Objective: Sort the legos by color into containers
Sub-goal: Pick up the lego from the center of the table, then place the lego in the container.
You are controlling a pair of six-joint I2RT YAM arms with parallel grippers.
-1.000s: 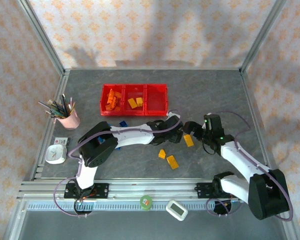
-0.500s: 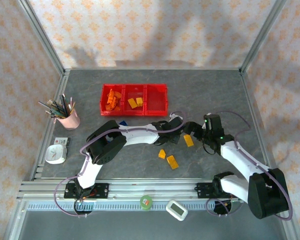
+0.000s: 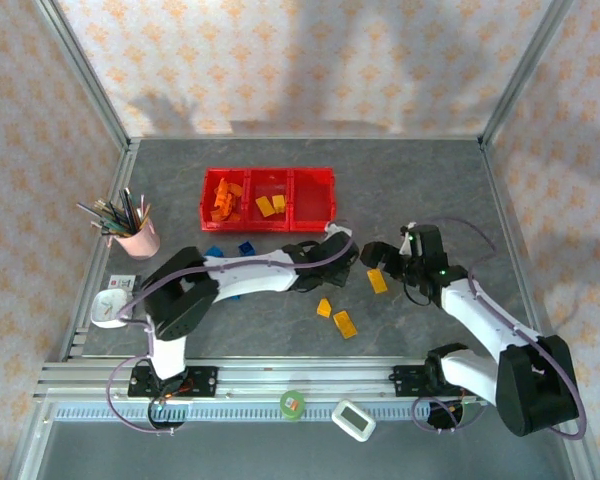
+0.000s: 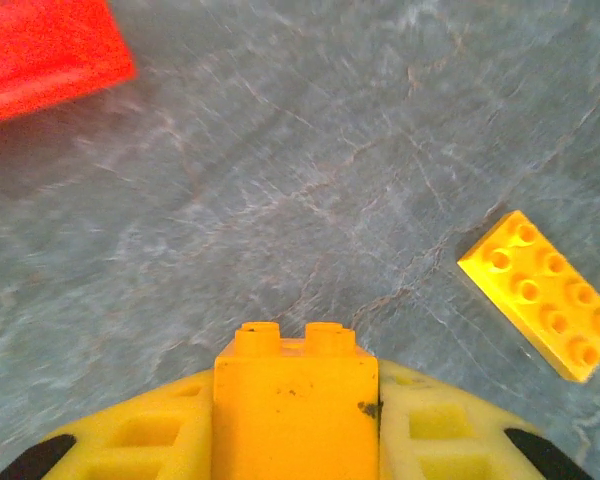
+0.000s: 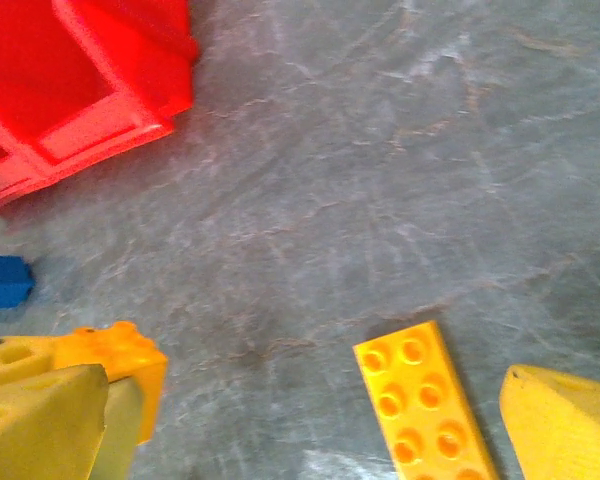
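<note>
My left gripper is shut on a small orange two-stud brick, held between its yellow pads just above the table. A flat yellow plate lies to its right. My right gripper hangs open over that plate, close beside the left gripper. The held brick shows at the right wrist view's left edge. The red containers hold orange pieces in the left bin and yellow pieces in the middle one. Two blue bricks lie in front of them.
An orange piece and a yellow piece lie near the front middle. A pink pencil cup and a white timer stand at the left. A green roll and a white device rest on the front rail.
The left gripper has shut on the orange brick. The left arm's elbow has swung left, uncovering a second blue brick. The right arm has barely moved.
</note>
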